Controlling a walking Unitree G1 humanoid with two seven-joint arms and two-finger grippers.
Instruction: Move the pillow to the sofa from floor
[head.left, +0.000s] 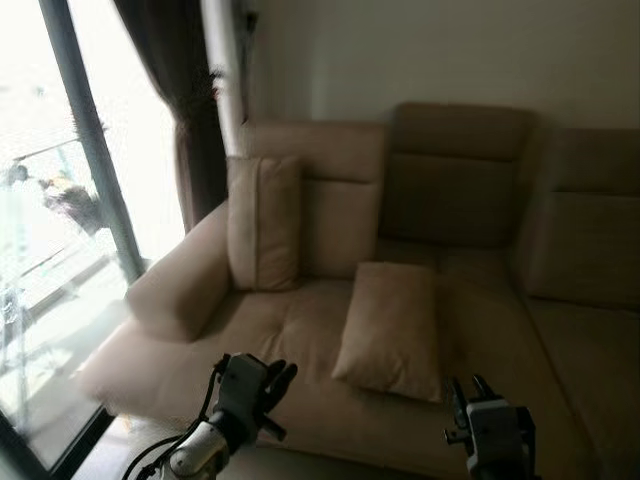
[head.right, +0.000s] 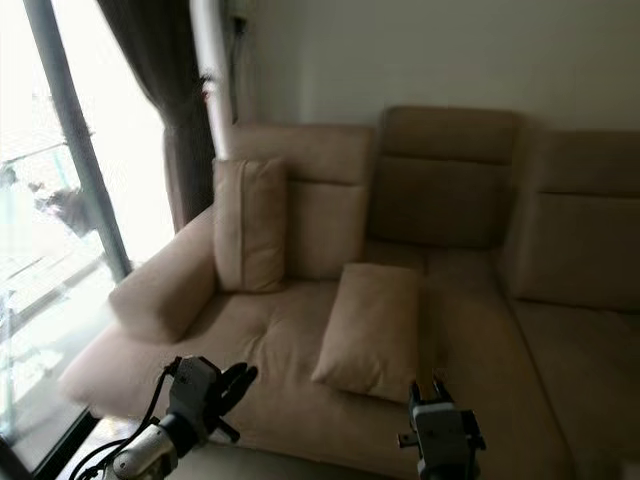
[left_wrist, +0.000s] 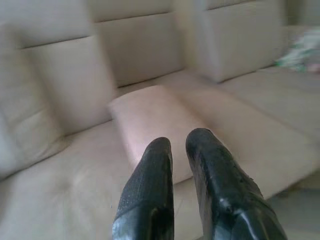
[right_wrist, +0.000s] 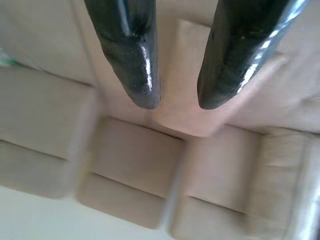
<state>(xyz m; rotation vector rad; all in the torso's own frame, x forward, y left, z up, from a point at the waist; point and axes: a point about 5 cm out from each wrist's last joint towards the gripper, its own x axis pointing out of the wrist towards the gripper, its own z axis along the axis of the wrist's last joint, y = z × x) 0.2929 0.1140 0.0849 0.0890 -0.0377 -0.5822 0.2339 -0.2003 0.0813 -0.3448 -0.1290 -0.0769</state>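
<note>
The pillow is lying flat on the sofa seat. Our left gripper is hovering before the seat edge, fingers nearly together, empty. Our right gripper is hovering below the pillow, fingers slightly parted, gripping nothing.

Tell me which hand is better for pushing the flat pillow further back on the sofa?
Probably the right hand. It sits just off the near corner of the flat pillow on the sofa, with its fingers open. The left hand is farther from it, over toward the sofa's arm.
</note>
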